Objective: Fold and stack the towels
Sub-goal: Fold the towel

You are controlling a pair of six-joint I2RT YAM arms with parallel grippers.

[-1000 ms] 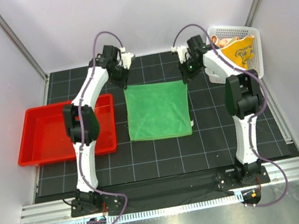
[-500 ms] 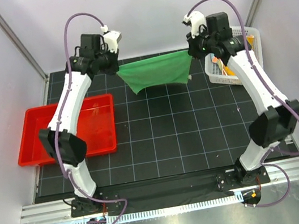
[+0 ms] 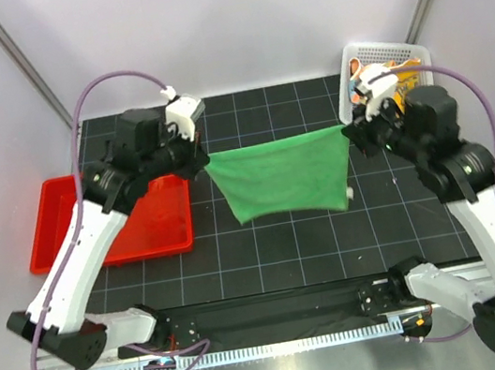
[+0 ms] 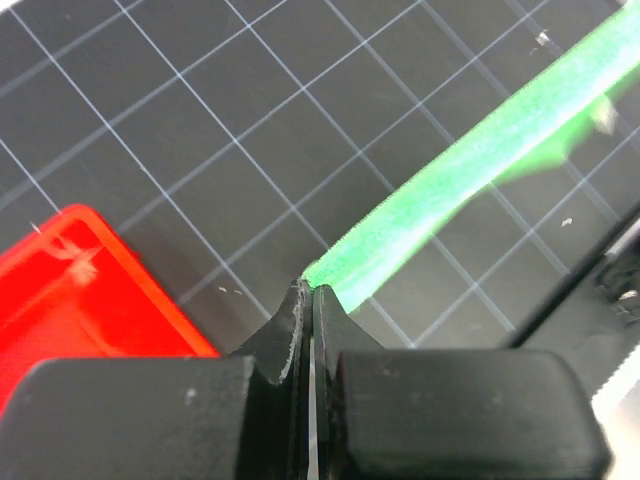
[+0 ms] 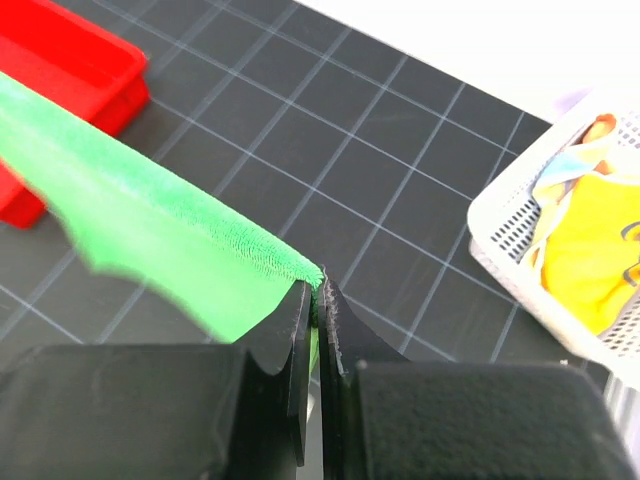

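Observation:
The green towel point(image 3: 284, 176) hangs in the air above the black mat, stretched flat between both arms by its top corners. My left gripper point(image 3: 207, 161) is shut on its left top corner, and in the left wrist view the green towel point(image 4: 470, 170) runs away from the closed left gripper point(image 4: 310, 286). My right gripper point(image 3: 345, 132) is shut on the right top corner, where the green towel point(image 5: 150, 225) leaves the right gripper point(image 5: 320, 285). A yellow-orange towel point(image 5: 590, 250) lies bunched in the white basket point(image 5: 500, 235).
A red tray point(image 3: 46, 261) sits on the mat at the left, partly under my left arm, and shows as the red tray point(image 4: 90, 290) beside the left fingers. The white mesh basket point(image 3: 391, 49) stands at the back right behind my right arm.
The green towel lay flat on the mat a second ago. Both grippers have lifted it by its far corners and carried it up and toward the near side, where it now hangs spread.

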